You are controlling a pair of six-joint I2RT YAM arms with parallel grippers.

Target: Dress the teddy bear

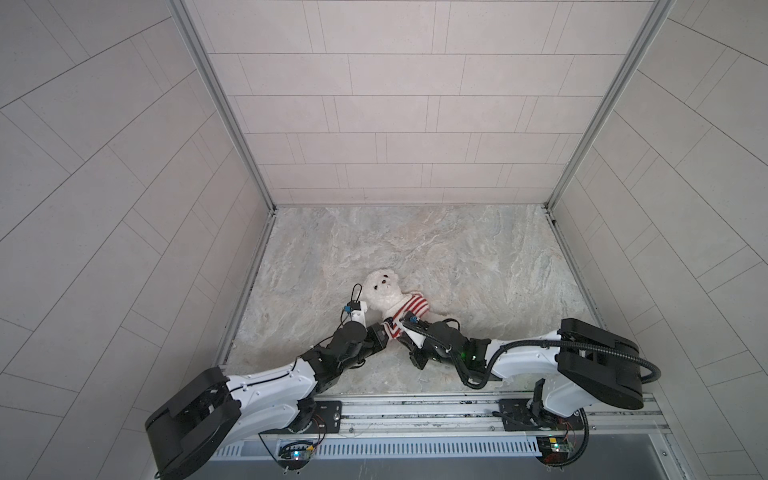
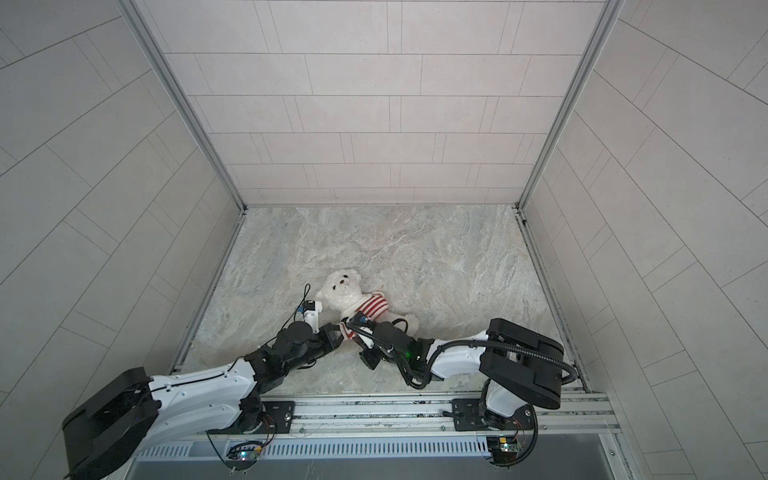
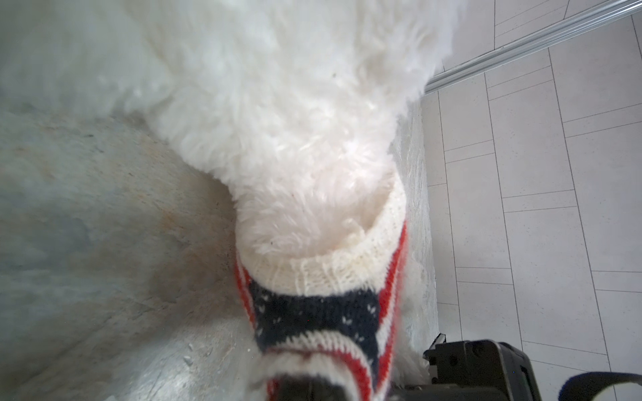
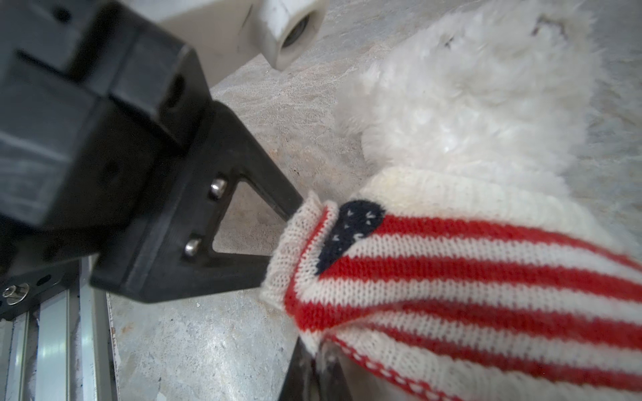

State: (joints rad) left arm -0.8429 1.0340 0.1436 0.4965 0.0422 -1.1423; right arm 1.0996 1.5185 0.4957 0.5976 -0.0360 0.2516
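Note:
The white fluffy teddy bear (image 1: 383, 287) (image 2: 343, 290) lies on the marble floor, face up, in both top views. A red-and-white striped knit sweater (image 1: 414, 306) (image 2: 375, 305) with a navy starred patch covers its body below the head. In the left wrist view a cream ribbed band (image 3: 333, 274) rings the white fur (image 3: 295, 139). My left gripper (image 1: 388, 331) (image 3: 305, 385) is shut on the sweater's edge. My right gripper (image 1: 400, 329) (image 4: 312, 368) is shut on the sweater's hem (image 4: 399, 361), right beside the left gripper's black finger (image 4: 243, 222).
Tiled walls (image 1: 399, 124) enclose the marble floor (image 1: 478, 266) on three sides. An aluminium rail (image 1: 415, 411) carrying both arm bases runs along the front edge. Both arms reach inward and meet near the floor's front middle.

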